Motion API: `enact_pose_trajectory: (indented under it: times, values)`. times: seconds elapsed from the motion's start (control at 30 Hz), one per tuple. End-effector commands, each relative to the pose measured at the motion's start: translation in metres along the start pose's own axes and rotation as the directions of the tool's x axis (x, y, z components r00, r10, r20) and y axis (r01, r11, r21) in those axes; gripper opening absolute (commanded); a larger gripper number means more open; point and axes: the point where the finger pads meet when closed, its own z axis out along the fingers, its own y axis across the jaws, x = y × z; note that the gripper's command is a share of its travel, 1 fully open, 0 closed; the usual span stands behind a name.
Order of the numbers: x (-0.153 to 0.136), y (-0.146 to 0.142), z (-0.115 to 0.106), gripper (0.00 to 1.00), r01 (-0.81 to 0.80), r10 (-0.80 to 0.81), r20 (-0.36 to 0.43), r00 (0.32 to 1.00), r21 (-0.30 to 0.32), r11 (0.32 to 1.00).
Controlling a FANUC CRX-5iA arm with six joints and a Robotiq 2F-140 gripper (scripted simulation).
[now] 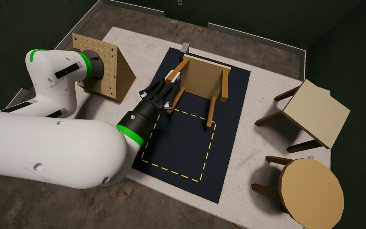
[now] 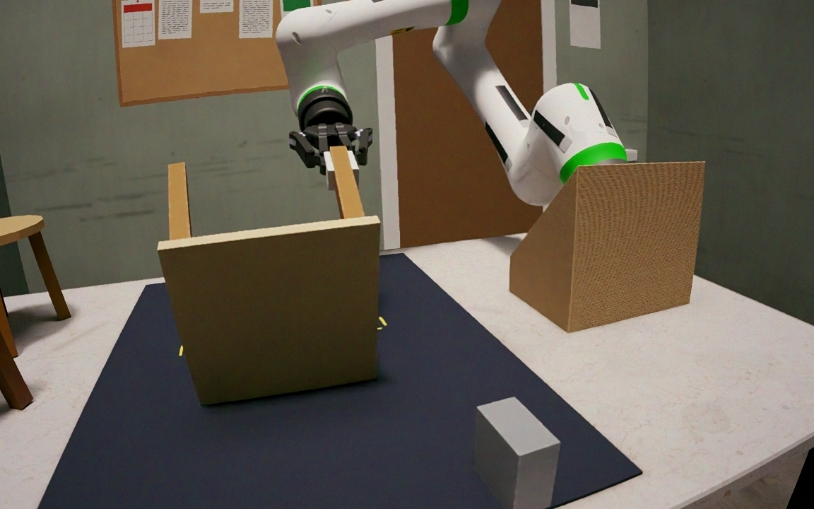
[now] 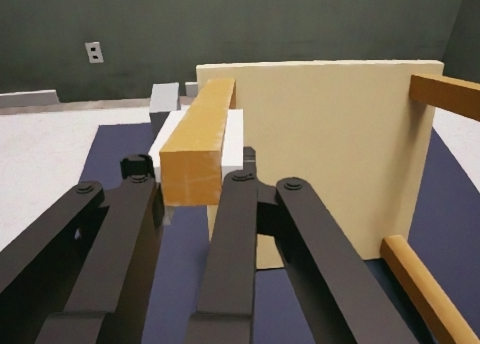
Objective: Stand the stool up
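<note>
The stool [image 1: 204, 81] has a pale square seat and orange-brown legs. It lies tipped on its side on the dark mat [image 1: 190, 122], seat upright on one edge, legs pointing toward the dashed rectangle [image 1: 178, 145]. The tips of its two lower legs reach the rectangle's nearest edge. My gripper [image 1: 172, 77] is shut on the end of an upper leg [image 3: 196, 147], its white pads on both sides. The gripper also shows in the exterior view [image 2: 340, 165], above and behind the seat [image 2: 274, 313].
A grey block [image 2: 514, 452] stands on the mat's far end behind the stool. A cardboard wedge [image 1: 104, 66] holds the arm's base at the left. Two other stools, one square [image 1: 313, 112] and one round [image 1: 310, 193], stand at the table's right.
</note>
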Motion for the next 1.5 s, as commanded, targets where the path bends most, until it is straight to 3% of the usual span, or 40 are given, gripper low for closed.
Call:
enact_pose_trajectory:
  times: [0.0, 0.3, 0.73, 1.47]
  values:
    - [-0.007, 0.000, -0.006, 0.10, -0.005, 0.005, -0.055, 0.998, 0.009, 1.000]
    - [-0.009, 0.001, -0.009, 0.10, -0.009, 0.009, -0.120, 0.993, 0.006, 1.000]
    - [-0.028, 0.003, -0.027, 0.10, -0.009, 0.009, -0.120, 0.993, 0.006, 1.000]
    - [-0.031, 0.003, -0.029, 0.10, -0.009, 0.009, -0.120, 0.993, 0.006, 1.000]
